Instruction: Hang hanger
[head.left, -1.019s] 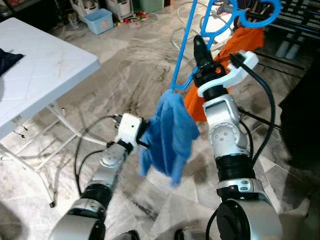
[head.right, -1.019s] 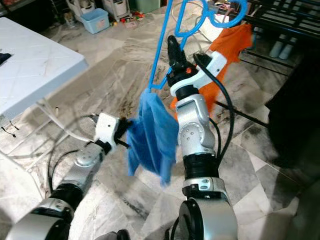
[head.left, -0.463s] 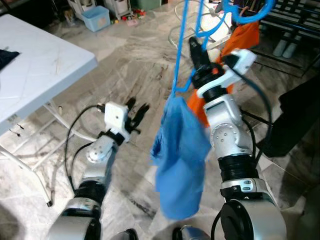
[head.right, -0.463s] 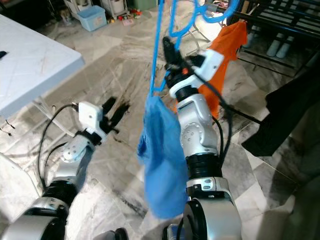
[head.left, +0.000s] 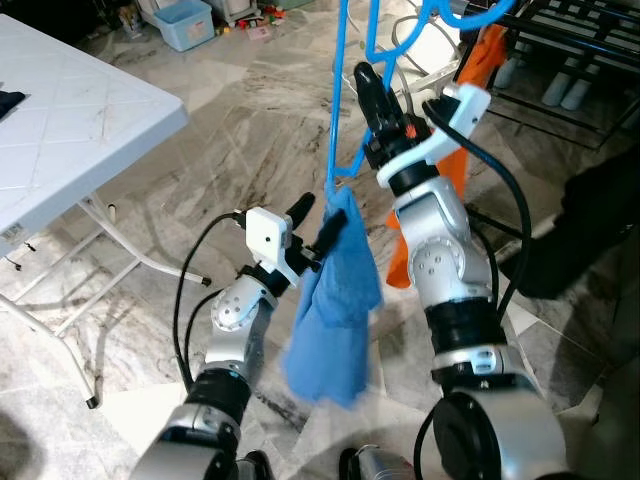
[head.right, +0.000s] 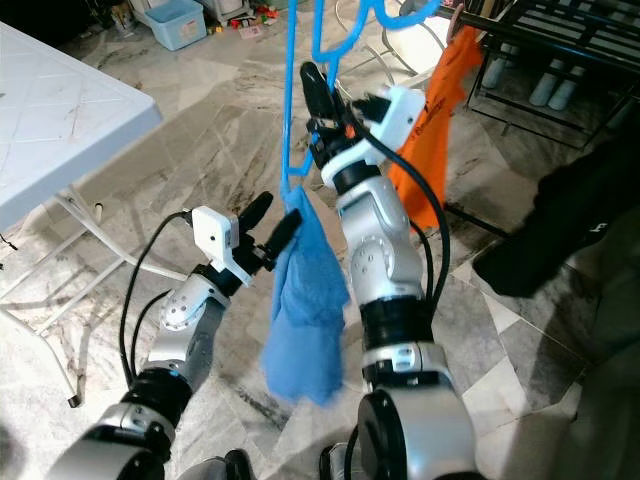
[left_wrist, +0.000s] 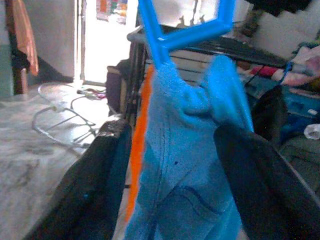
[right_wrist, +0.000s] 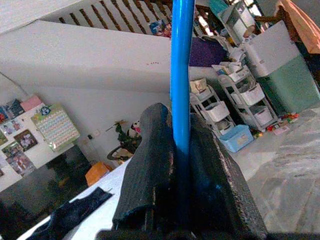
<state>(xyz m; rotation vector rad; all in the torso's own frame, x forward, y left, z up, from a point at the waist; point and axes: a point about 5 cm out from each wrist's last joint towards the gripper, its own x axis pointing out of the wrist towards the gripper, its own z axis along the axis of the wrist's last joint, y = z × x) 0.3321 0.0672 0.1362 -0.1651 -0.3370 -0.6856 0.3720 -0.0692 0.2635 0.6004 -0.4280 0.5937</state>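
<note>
Blue plastic hanger (head.left: 338, 100), raised upright above the marble floor (head.left: 250, 130), its thin rod clamped between the two black fingers of the right end effector (head.left: 366, 84), which points upward at the top of the raised right arm; in the right wrist view the blue rod runs straight up out from between the closed fingers (right_wrist: 150, 165). Blue cloth (head.left: 335, 295), draped from the hanger's lower corner, hanging limp below and just to the left of the right forearm. Left end effector (head.left: 315, 225), fingers spread apart, raised beside the cloth's upper part; in the left wrist view the cloth (left_wrist: 190, 150) lies between the two open fingers (left_wrist: 100, 185), with the hanger's blue corner just above it; whether the fingers touch the fabric cannot be told. Orange garment (head.left: 470, 110), hanging behind the right arm. White folding bench (head.left: 70, 130), to the robot's left, well apart from the hanger. Dark metal rack (head.left: 580, 40), at the far right. Light blue bin (head.left: 185, 22), on the floor in the background.
</note>
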